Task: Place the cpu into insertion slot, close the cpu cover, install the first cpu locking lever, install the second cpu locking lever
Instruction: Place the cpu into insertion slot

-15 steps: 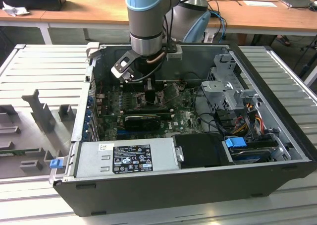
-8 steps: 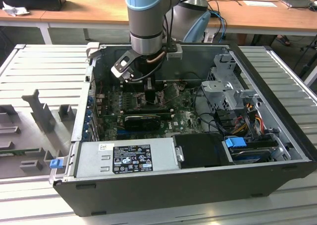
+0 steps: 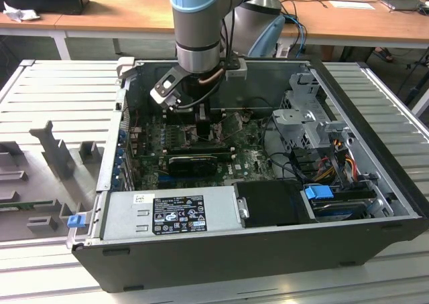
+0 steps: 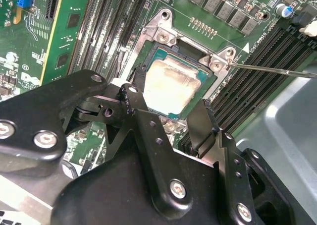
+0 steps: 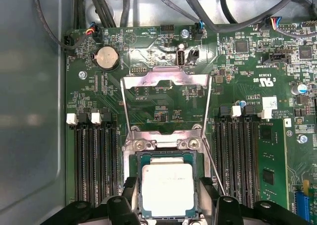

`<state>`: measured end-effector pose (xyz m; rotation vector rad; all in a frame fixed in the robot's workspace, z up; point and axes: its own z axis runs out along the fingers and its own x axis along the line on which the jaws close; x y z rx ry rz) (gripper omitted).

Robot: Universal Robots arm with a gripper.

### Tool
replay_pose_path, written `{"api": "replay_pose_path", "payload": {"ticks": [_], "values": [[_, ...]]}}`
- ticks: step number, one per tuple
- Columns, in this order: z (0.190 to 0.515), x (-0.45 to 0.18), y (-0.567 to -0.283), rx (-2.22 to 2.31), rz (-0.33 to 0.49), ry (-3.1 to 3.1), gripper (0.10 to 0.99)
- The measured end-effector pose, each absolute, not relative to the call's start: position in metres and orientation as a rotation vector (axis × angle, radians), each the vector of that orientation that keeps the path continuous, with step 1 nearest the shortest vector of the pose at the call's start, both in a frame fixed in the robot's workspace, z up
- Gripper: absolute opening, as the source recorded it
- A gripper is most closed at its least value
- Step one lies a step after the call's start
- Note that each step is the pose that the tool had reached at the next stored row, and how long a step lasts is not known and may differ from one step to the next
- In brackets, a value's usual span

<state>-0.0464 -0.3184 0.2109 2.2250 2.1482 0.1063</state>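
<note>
Dull, smeared silvery metal on the cpu (image 5: 167, 189), bright polished metal gleaming on the cpu cover (image 5: 166, 79), glossy green motherboard (image 5: 163, 111), tool (image 4: 166, 103) smooth matt black.

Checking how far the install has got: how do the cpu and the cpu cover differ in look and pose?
The cpu is a solid pale square; the cpu cover is a silvery frame with a large cut-out. The cpu lies in the insertion slot; the cpu cover is swung open, away from it. The cpu sits between the gripper's fingers; the cpu cover does not. Both are thin and squarish.
</note>
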Motion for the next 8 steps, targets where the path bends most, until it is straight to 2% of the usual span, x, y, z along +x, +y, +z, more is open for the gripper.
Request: {"api": "replay_pose_path", "payload": {"ticks": [8], "values": [[0.2142, -0.0464, -0.3184, 2.225, 0.106, 2.148, 0.604]]}}
